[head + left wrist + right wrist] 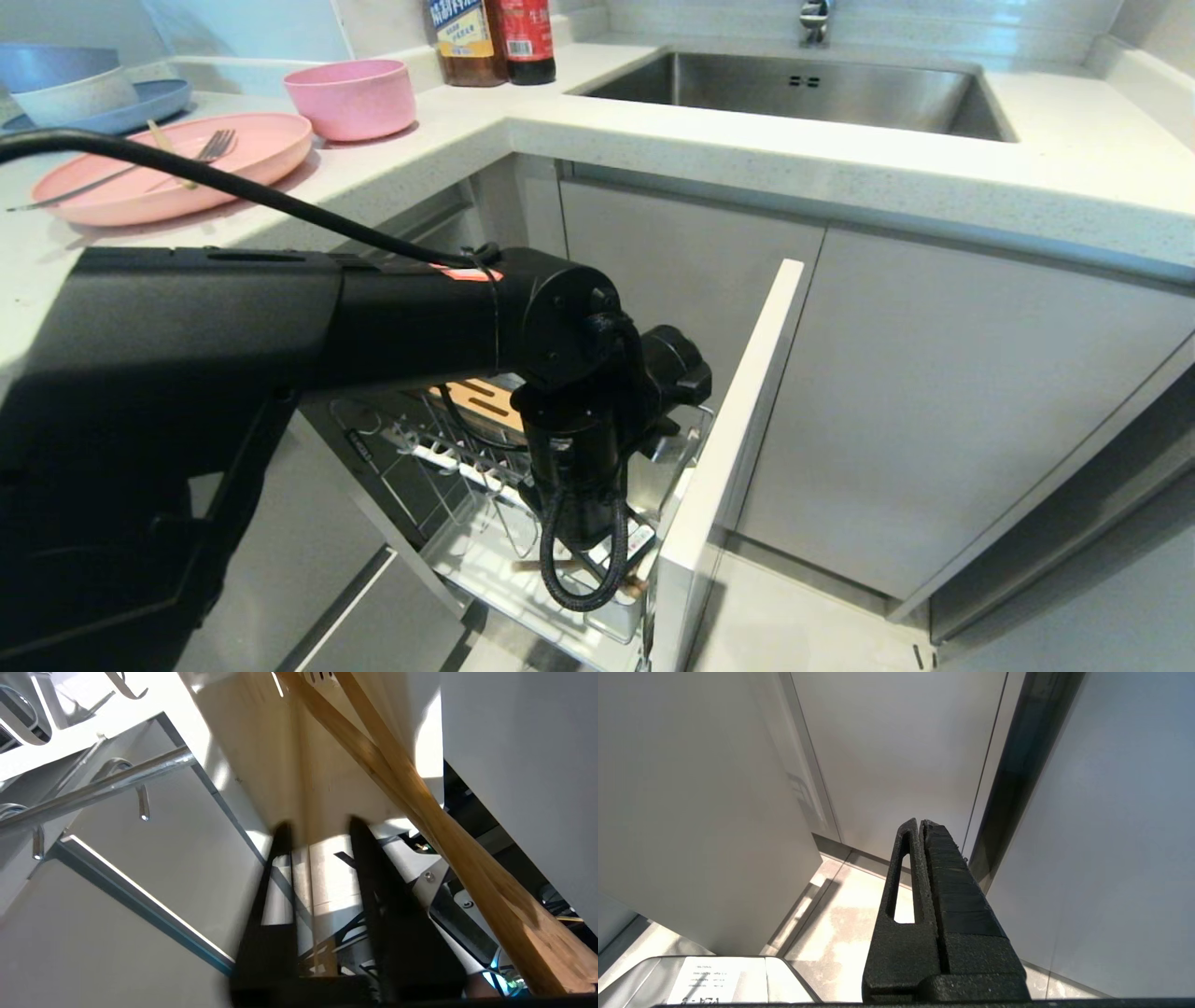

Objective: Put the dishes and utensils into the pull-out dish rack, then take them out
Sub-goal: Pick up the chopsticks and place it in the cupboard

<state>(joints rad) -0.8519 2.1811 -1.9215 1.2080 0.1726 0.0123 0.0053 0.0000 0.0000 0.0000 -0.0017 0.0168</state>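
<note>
**Down in the pull-out rack: left arm at the utensil cup, chopsticks just beside the fingers**

Below the counter [840, 177], the pull-out dish rack [439, 467] stands drawn out with its pale front panel [738, 439] edge-on to the head camera. The left arm reaches steeply down into the rack's front end; its gripper [320, 828] is hidden behind the wrist in the head view.

Wrist view: the left gripper's fingers [280, 872] stand parted with a clear gap and a thin brown stick between them. The chopsticks [420, 807] lie just beside the gripper, not clamped, inside a white utensil cup [261, 756]. Judgement: placing step, release under way.

To do it well: let the fingers part fully, then withdraw straight along the chopsticks' own line, so neither finger drags them out or tips them against the chrome wire [98, 786].

Orientation: the chopsticks' long axis runs lengthwise into the cup, slightly crossed, far ends deep inside and near ends toward the camera, leaning rather than plumb.

Still on the counter: pink plate [252, 154] carrying the fork [210, 149], pink bowl [353, 98] just beside.

Right gripper [920, 826]: fingers pressed together, empty, parked facing a cabinet door and floor.
</note>
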